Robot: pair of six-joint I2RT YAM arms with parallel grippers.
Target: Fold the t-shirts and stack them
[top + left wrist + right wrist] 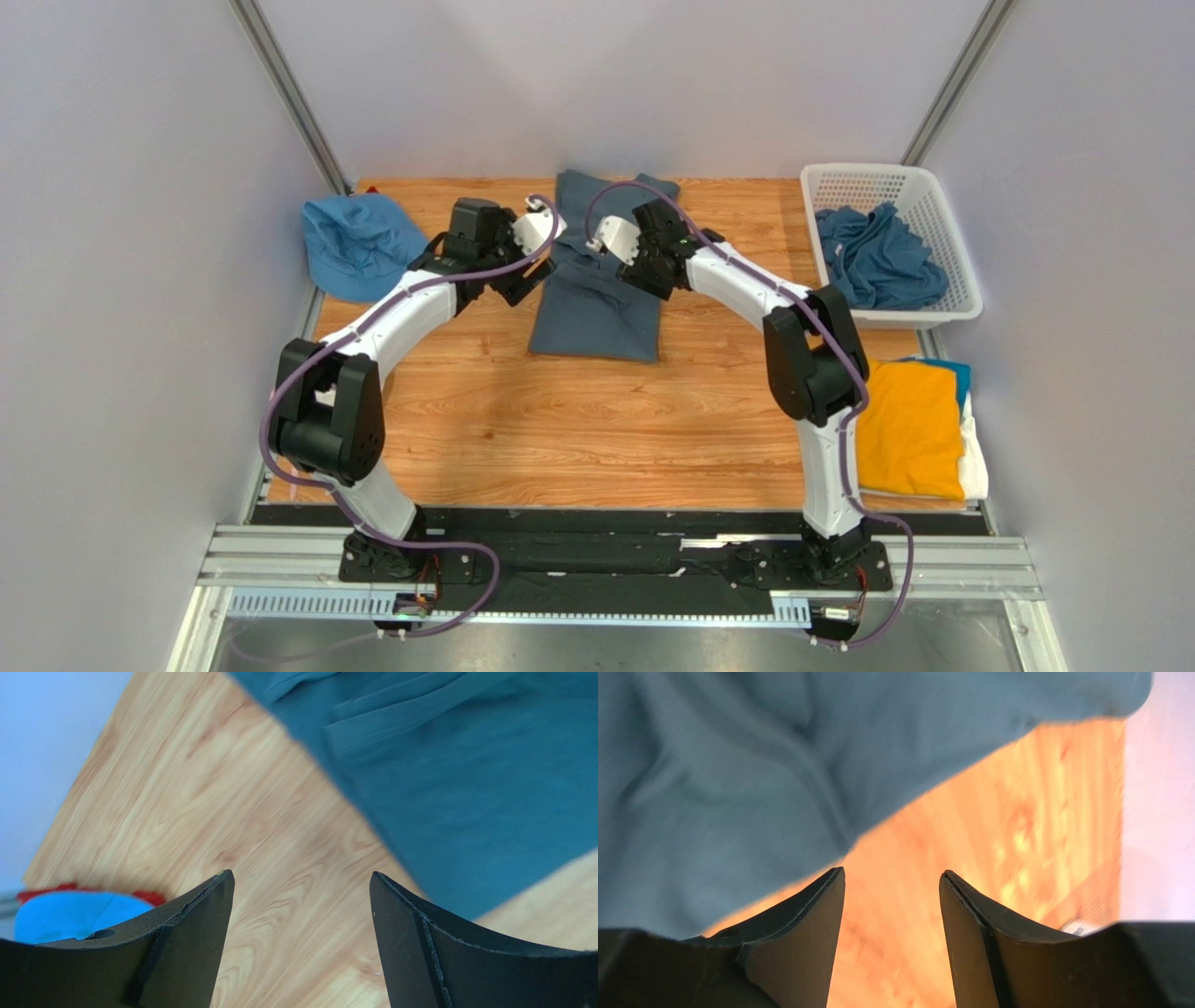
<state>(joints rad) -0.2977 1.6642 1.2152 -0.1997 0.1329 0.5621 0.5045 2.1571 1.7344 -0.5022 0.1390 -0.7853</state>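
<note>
Seemingly midway through: one slate-blue t-shirt (596,308) lies flat on the worktop (561,434) between the two tools. It is already narrowed to a long panel with its sides turned in, but not yet folded short or carried to the stack (975,476). Its cloth looks soft and matte, with hems and a few shallow creases showing, and the end farthest from the arms spreads wider than the near end. The left tool (300,878) hangs wide open and empty over bare wood, the shirt's edge just ahead and to its right. The right tool (892,875) is likewise open and grips nothing, the cloth ahead and to its left. Well to the right tool's right, a mustard-yellow shirt (909,427) tops that stack. A white basket (870,174) beyond it holds more dark shirts (877,259), so several remain.
</note>
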